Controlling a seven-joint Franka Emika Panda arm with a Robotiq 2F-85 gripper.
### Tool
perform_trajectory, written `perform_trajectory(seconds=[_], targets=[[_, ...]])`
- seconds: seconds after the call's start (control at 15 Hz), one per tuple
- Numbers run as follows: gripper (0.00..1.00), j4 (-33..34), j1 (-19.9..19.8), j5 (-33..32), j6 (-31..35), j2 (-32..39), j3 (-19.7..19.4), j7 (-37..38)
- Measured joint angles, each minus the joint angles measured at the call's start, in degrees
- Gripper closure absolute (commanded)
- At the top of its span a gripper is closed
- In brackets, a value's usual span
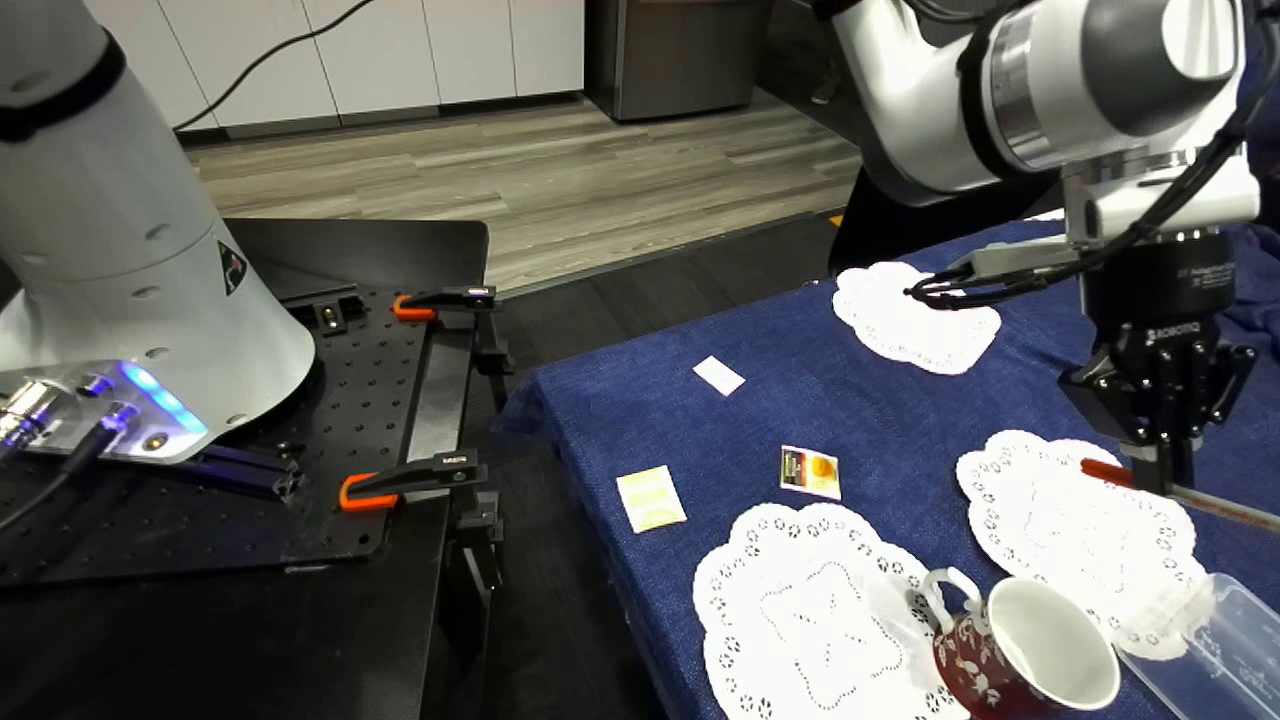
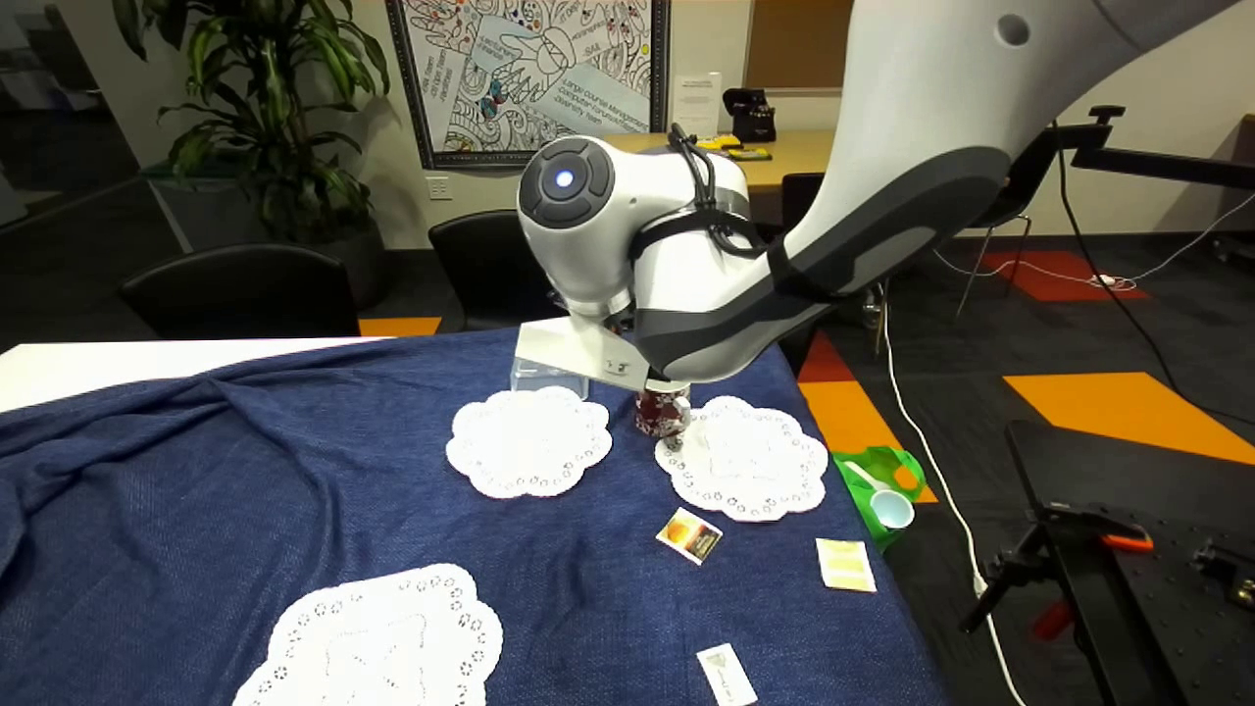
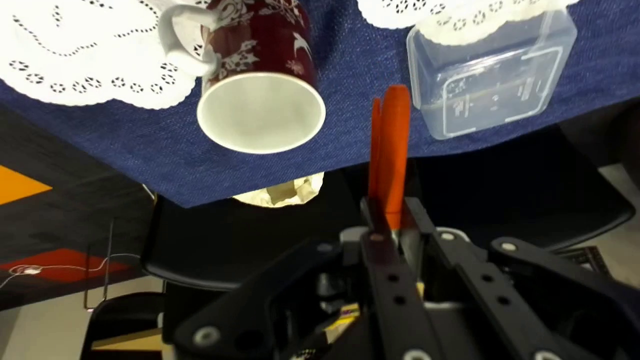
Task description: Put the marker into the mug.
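My gripper (image 1: 1164,478) is shut on the marker, with its orange end (image 1: 1107,472) on one side of the fingers and its paler slim body (image 1: 1228,508) on the other. The marker is held nearly level above a white doily. In the wrist view the orange end (image 3: 392,150) sticks out past the fingertips (image 3: 391,212). The dark reddish-brown mug (image 1: 975,665) stands upright, its white handle over a doily. The mug also shows in the wrist view (image 3: 265,55), left of the marker, and in an exterior view (image 2: 661,412), partly behind the arm. There the gripper and marker are hidden.
A clear plastic container (image 3: 492,90) stands near the mug, by the table edge. White doilies (image 1: 800,620) (image 1: 1085,520) lie on the blue cloth. A small orange-and-dark card (image 1: 810,472), a yellowish card (image 1: 651,498) and a white slip (image 1: 719,375) lie flat.
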Motion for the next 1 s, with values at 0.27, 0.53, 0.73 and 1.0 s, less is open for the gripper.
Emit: perform_trajectory(seconds=[0.27, 0.53, 0.73, 1.0], targets=[[0.97, 2.5, 2.95, -3.31, -7.52, 3.26, -2.86, 12.21], [0.97, 5.36, 3.84, -6.91, -19.36, 5.03, -2.89, 21.95], [0.97, 7.69, 3.46, -9.27, -30.67, 6.12, -1.71, 26.47], [0.97, 12.04, -0.35, -13.32, -42.92, 7.96, 3.69, 27.83]])
